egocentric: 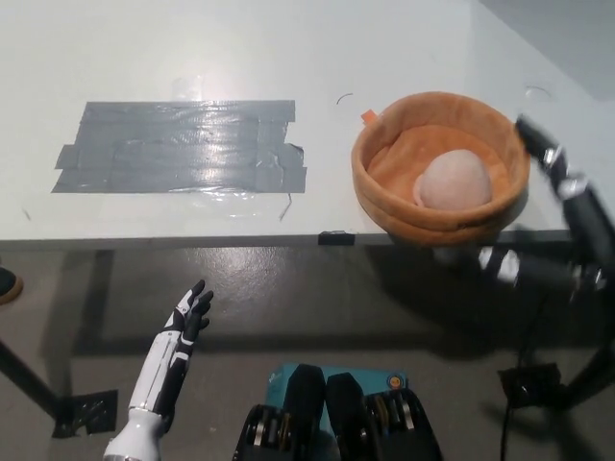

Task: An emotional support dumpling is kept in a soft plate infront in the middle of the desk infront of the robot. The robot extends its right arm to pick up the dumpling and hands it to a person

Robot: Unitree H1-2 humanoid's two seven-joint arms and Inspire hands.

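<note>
Head view: dumpling (454, 180) lies in the soft plate (380, 173) at the desk's (317, 48) front edge. Looks light and squashy; cup its rounded top. Right hand (562, 206) spread beside plate, empty; left hand (183, 322) rests open below.

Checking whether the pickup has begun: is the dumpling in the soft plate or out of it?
In. The dumpling lies inside the orange soft plate, below its rim; the black right hand, fingers spread, curves around the plate's outside.
</note>
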